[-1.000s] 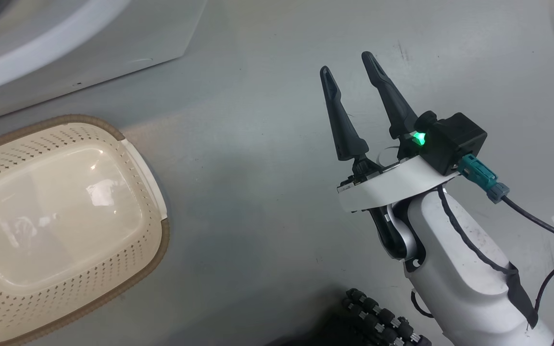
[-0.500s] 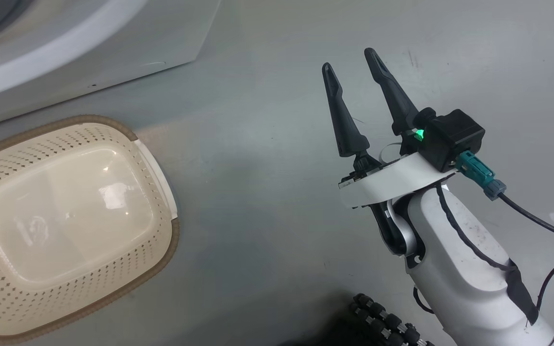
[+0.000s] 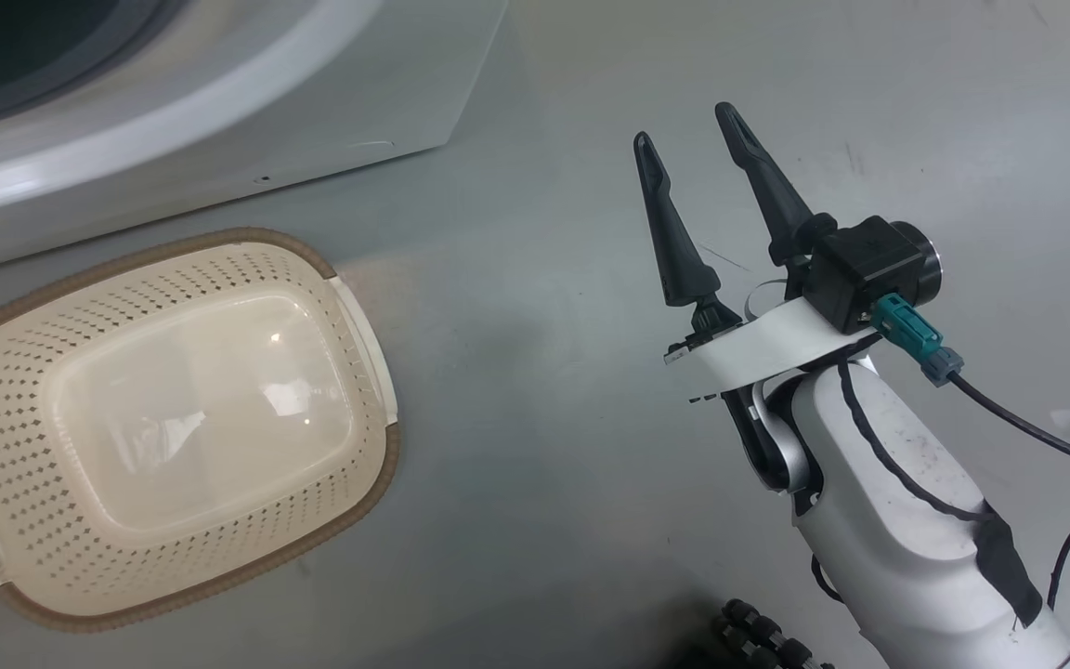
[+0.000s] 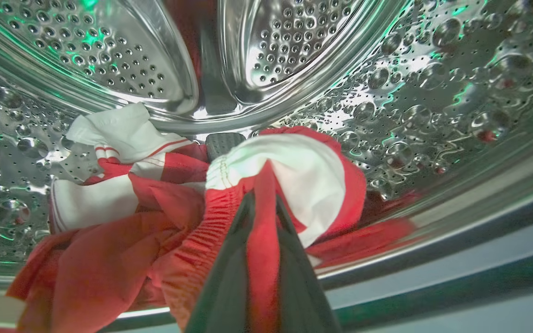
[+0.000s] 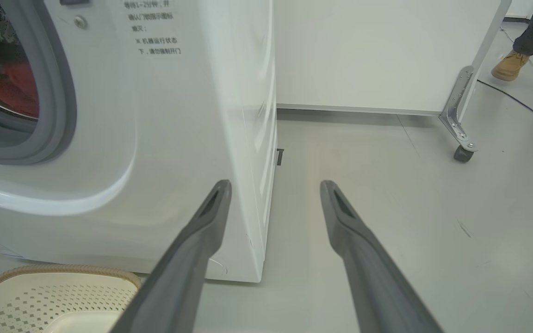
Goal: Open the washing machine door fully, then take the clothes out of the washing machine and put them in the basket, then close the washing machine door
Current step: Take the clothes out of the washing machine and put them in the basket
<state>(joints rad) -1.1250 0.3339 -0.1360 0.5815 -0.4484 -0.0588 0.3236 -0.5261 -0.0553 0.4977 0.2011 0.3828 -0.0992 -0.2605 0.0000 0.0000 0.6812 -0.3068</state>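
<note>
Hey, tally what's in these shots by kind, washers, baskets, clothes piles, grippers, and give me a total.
Washer: 1
Basket: 1
Clothes pile: 1, separate garments can't be counted
Grippers: 2, left gripper, right gripper
Total: 5

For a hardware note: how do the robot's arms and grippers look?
The right gripper has two long, tapering matte black fingers with slotted tips. Behind them sit a white band and a black boxy camera with a teal connector and a thin black cable. The forearm is a smooth white shell. The left gripper has similar dark tapering fingers.
</note>
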